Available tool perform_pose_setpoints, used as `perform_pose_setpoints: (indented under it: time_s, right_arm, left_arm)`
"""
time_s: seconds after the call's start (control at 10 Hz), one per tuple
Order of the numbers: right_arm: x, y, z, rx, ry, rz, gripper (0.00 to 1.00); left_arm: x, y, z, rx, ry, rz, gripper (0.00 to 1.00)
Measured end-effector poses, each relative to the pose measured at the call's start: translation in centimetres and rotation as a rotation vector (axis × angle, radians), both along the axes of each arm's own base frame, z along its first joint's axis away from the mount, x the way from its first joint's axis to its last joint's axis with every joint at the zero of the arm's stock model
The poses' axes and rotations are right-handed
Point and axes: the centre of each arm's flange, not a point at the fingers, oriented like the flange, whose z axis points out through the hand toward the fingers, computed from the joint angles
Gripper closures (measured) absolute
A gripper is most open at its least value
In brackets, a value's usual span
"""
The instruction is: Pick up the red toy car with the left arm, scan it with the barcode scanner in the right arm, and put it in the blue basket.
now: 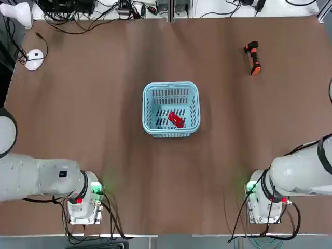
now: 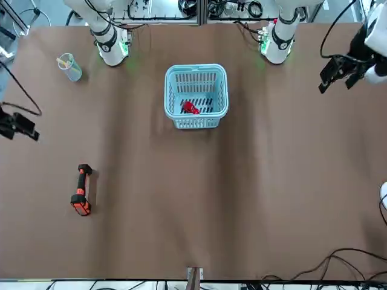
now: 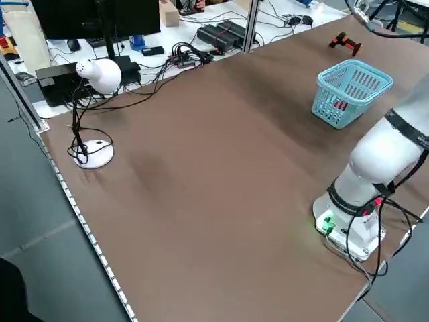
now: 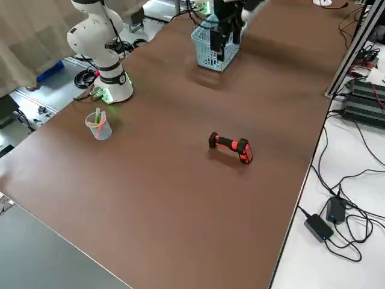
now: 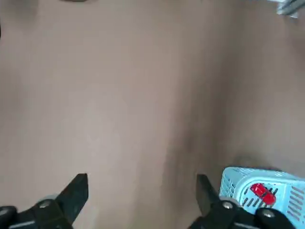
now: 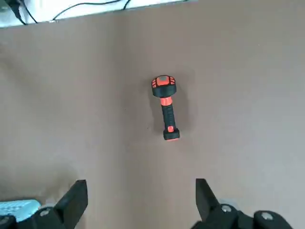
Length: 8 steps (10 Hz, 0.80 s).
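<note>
Car (image 1: 176,120) sits in the basket (image 1: 170,84), on its floor toward the robot-side right corner; likely placed there as the finish. Scanner (image 1: 252,57) lies near the table's far right corner, likely parked after use; scan itself can't be confirmed. Left gripper (image 5: 142,179), above the table's left side, and right gripper (image 6: 142,182), above its right: jaws spread, nothing pinched. Top view cuts off both; slats partly hide the car from the left side.

Holding the left gripper (image 5: 142,176) open above the left side of the worktop (image 1: 223,62), the right gripper (image 6: 141,181) open above the right. Reaching outward, away from each other, with left arm (image 1: 49,179) and right arm (image 1: 303,168).
</note>
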Motion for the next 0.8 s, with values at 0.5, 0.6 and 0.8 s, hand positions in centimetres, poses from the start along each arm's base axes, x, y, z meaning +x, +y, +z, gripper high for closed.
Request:
perform_pose_setpoints:
  time_s: [0.5, 0.6, 0.8]
  right_arm:
    - [-3.6, 0.6, 2.9, 0.000, 0.061, 0.053, 0.02]
    - [-4.0, 0.6, 3.1, 0.000, 0.067, 0.061, 0.02]
    - [-4.4, 0.7, 3.2, 0.001, 0.075, 0.063, 0.03]
  left_arm:
    - [2.1, 0.3, -3.3, 0.023, 0.118, -0.104, 0.00]
    - [2.4, 0.2, -3.8, 0.022, 0.127, -0.108, 0.00]
    - [3.0, 0.2, -4.1, 0.020, 0.117, -0.113, 0.01]
